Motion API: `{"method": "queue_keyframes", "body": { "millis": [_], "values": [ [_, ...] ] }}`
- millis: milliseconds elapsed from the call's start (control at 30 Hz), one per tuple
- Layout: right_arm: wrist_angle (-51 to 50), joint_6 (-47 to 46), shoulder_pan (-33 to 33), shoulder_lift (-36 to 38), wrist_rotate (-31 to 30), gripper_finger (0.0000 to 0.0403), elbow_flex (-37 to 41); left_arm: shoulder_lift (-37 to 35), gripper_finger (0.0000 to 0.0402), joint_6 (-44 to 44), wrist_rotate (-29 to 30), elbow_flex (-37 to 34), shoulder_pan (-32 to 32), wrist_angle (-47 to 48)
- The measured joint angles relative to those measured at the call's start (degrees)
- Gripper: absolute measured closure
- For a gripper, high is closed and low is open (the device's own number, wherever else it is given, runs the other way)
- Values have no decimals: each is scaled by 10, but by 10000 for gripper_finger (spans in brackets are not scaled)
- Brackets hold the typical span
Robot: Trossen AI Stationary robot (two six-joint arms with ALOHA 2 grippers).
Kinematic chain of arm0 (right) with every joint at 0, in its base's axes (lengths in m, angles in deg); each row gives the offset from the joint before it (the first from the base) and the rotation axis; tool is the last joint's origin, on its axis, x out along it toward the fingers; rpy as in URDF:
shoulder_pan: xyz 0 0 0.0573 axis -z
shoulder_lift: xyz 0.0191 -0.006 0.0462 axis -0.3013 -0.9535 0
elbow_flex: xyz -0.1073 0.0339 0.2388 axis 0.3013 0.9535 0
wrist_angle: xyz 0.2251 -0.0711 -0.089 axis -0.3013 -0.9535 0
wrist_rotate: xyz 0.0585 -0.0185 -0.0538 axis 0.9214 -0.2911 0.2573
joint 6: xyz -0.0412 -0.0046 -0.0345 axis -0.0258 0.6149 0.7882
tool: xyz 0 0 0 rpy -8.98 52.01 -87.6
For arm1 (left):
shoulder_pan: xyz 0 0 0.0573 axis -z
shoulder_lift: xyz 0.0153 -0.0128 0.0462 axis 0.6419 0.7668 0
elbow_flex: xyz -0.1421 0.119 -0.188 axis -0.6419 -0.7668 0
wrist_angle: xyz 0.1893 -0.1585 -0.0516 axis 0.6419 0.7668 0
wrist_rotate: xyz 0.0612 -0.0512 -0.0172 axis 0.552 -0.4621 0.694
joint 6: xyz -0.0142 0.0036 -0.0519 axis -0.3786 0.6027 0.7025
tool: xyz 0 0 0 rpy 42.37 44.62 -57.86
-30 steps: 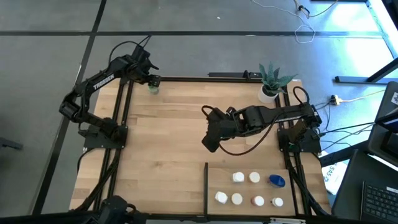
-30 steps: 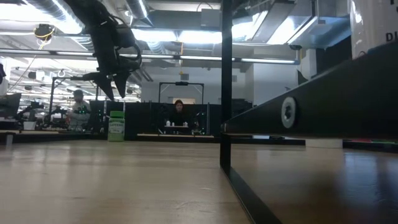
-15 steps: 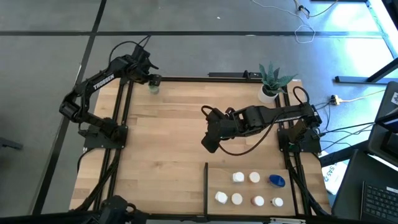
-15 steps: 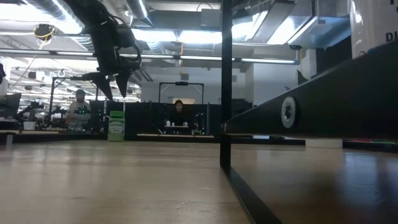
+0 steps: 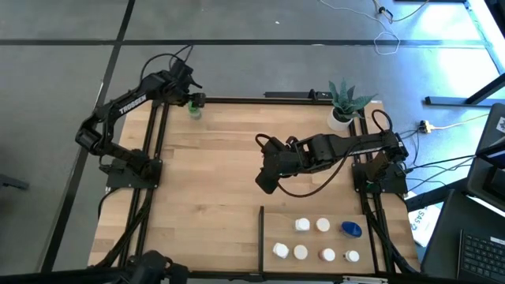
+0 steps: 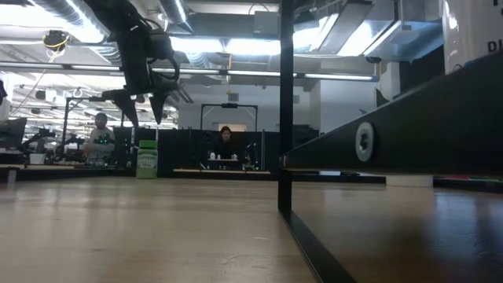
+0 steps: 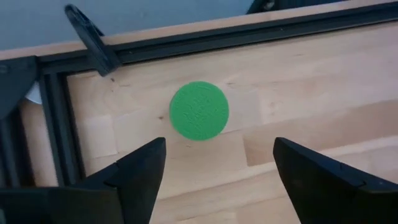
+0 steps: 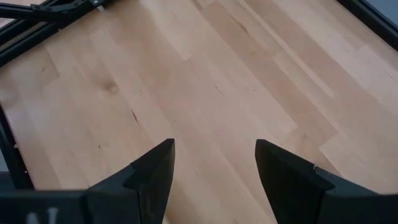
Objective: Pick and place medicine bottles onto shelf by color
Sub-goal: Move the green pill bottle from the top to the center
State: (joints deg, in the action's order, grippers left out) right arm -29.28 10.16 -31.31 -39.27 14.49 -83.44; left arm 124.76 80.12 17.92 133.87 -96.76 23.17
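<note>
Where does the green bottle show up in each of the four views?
High view: green bottle at the table's far left corner, under the left gripper.
Low view: at left, below that gripper.
Left wrist view: centre, ahead of the open fingers.
Right wrist view: absent.
Shared landmark: black frame rail.

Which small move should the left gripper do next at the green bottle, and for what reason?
Probably lower straight down over the green bottle. The left gripper hangs open above it at the table's far left corner, its fingers not yet around the cap, so it cannot close on it until it descends. The right gripper waits open over bare wood mid-table.
</note>
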Motion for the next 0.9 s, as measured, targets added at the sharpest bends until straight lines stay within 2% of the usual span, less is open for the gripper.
{"method": "queue_keyframes", "body": {
  "millis": [133,333,900],
  "values": [
    [0,0,0,0,0,178,0,0,109,-2,30,0,10,-2],
    [0,0,0,0,0,178,0,7,107,-13,23,0,10,-28],
    [0,-1,0,0,0,178,0,138,107,-16,23,0,-18,-43]
  ]
}}
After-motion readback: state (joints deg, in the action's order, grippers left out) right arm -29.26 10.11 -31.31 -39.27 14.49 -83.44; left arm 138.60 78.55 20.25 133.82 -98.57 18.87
